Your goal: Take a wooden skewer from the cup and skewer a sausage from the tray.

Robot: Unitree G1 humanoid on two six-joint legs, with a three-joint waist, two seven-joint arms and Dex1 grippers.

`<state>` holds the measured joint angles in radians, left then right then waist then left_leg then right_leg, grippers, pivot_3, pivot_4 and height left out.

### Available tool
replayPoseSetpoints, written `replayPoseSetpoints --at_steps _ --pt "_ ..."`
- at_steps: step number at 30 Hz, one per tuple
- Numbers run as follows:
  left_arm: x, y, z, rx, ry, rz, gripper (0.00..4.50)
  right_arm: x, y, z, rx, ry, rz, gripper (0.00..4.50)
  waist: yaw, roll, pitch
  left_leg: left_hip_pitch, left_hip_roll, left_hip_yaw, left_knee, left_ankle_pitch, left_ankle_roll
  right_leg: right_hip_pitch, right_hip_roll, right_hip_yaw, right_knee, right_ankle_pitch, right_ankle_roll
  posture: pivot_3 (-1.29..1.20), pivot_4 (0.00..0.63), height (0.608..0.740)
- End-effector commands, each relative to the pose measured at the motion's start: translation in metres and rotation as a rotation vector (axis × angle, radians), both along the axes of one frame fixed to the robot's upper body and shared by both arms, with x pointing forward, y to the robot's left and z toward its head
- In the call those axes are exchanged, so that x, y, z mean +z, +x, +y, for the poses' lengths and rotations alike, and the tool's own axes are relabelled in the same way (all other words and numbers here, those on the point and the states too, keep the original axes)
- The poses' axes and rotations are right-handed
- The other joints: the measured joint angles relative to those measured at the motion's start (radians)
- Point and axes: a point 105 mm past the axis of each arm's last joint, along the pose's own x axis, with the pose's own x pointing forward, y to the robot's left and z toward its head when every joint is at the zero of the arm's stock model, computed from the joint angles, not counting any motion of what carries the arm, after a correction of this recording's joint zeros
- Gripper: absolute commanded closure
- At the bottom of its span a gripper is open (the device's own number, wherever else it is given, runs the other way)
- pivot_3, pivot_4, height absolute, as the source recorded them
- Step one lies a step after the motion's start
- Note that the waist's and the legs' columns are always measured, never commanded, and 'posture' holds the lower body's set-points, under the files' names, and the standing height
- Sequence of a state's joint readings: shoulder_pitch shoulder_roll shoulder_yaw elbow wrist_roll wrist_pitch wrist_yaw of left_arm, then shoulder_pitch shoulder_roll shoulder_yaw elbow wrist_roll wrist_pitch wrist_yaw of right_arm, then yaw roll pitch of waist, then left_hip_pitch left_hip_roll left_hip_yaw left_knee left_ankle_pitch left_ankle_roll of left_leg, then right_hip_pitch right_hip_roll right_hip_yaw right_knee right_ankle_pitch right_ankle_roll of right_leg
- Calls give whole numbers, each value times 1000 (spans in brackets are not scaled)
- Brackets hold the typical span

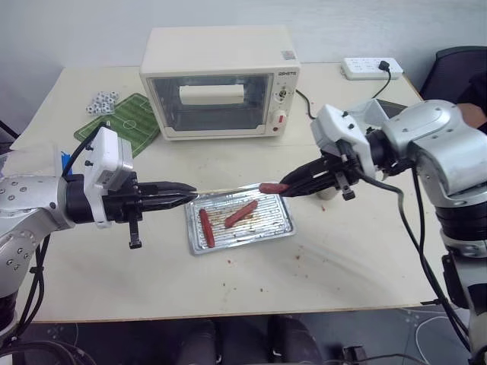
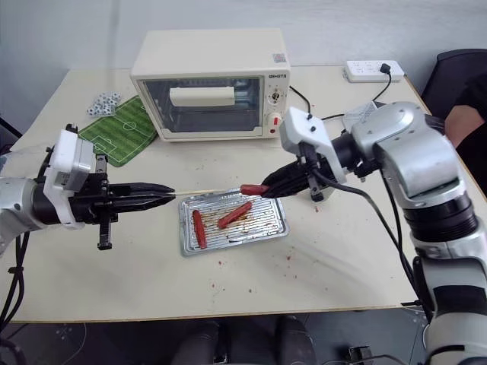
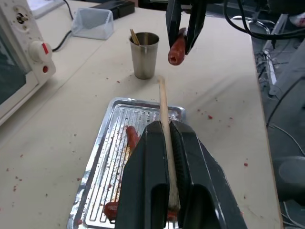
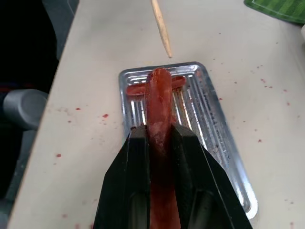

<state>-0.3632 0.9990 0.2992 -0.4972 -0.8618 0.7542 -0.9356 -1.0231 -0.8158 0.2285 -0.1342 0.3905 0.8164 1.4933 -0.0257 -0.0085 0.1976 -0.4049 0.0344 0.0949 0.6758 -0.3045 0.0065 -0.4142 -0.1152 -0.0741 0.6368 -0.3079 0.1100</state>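
Left pincer [image 1: 183,199]: you are clamping it fully shut on the wooden skewer [image 1: 228,189], gripped near its blunt end, the point reaching out ahead of the fingers toward the other arm.

Right pincer [image 1: 285,187]: you are holding it nearly closed on the sausage [image 1: 272,187], whose rounded end is sticking out past the fingertips, facing the skewer tip and just apart from it.

Tray [image 1: 283,226]: it is lying on the bench [image 1: 342,251] below both pincers, carrying two more sausages [image 1: 206,227].

Cup [image 3: 144,55]: it is standing beyond the tray, just behind the right pincer, with spare sticks [image 3: 135,36] inside.

Handling, as a judgement: the skewer is likely light, stiff along its length but easily snapped sideways, so keep the grip low and push straight. The sausage is probably soft and greasy; squeeze its middle and enter at the end face.

Hard to make out: the head views are hiding most of the cup behind the right arm.
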Motion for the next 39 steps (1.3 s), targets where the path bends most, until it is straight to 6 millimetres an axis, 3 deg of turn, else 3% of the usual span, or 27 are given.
replayPoseSetpoints --at_steps 1,19,39 --pt "9 -1 -5 -38 -1 -34 4500 13 -13 2 37 17 -25 3910 0 0 0 0 0 0 0 0 0 0 0 0 0 0 0 0 150 740" --pt "14 -1 -11 -70 -8 -47 4500 3 -9 -2 3 5 -39 3910 0 0 0 0 0 0 1 0 0 0 0 0 0 0 0 0 150 740" --pt "17 1 -15 -98 5 -61 4500 5 -4 10 1 46 -35 3910 0 0 0 0 0 0 2 0 0 0 1 0 1 0 0 0 150 740"
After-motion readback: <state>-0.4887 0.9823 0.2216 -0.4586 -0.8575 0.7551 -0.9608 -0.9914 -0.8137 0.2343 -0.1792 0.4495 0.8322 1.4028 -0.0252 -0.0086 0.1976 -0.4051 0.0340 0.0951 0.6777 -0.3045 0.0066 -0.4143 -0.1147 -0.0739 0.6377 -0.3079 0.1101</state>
